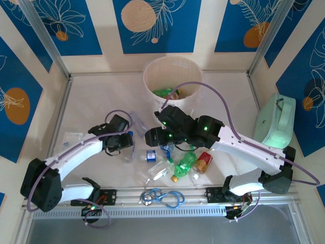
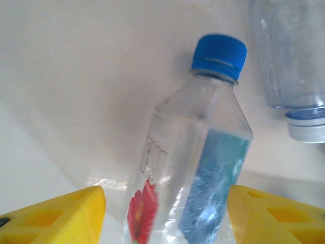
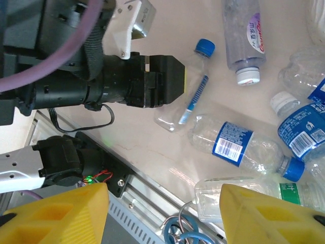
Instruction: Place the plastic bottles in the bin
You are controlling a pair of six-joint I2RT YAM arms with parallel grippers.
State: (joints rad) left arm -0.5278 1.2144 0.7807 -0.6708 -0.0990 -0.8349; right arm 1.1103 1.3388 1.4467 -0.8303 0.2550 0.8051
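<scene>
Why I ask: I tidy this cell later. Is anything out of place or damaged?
A blue cable loop lies on the front rail, and it is no bottle. Some plastic bottles lie flat and dented on the table.

The cream-white ribbed bin (image 1: 150,86) stands upright at the table's far side with a green bottle (image 1: 163,92) inside (more beside it, unclear). Near the front edge a second green bottle (image 1: 186,161), a red bottle (image 1: 204,161) and a clear bottle (image 1: 159,171) lie on their sides, close together.
</scene>
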